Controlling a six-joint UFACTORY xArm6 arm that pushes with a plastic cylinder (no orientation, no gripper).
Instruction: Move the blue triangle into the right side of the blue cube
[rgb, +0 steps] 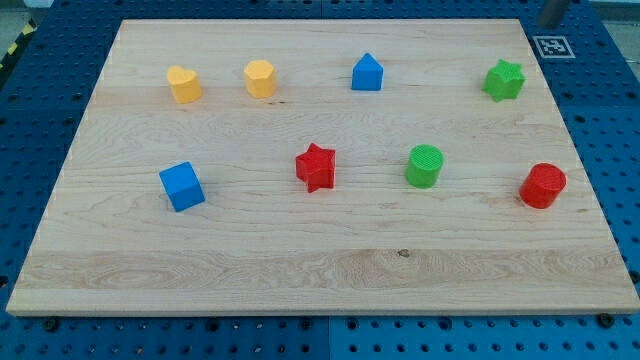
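Bright, even light; sharp focus, faint short shadows, no glare.

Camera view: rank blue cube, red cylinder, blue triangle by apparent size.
1. Blue cube and red cylinder: look about alike, no ranking.
2. Blue triangle block: smallest, but farther up the board, so perspective may account for it.

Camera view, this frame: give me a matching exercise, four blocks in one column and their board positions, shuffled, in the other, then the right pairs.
Blocks:
1. blue triangle
2. blue cube
3. green star
4. red cylinder

Places:
A. lower row, nearest the view's left
B. upper row, nearest the view's right
C. lower row, nearest the view's right
D. upper row, near the middle, right of the two yellow blocks

Pairs: 1-D, 2-A, 3-B, 4-C.

The rod shows only at the view's top right corner; my tip itself cannot be made out, and it touches no block.
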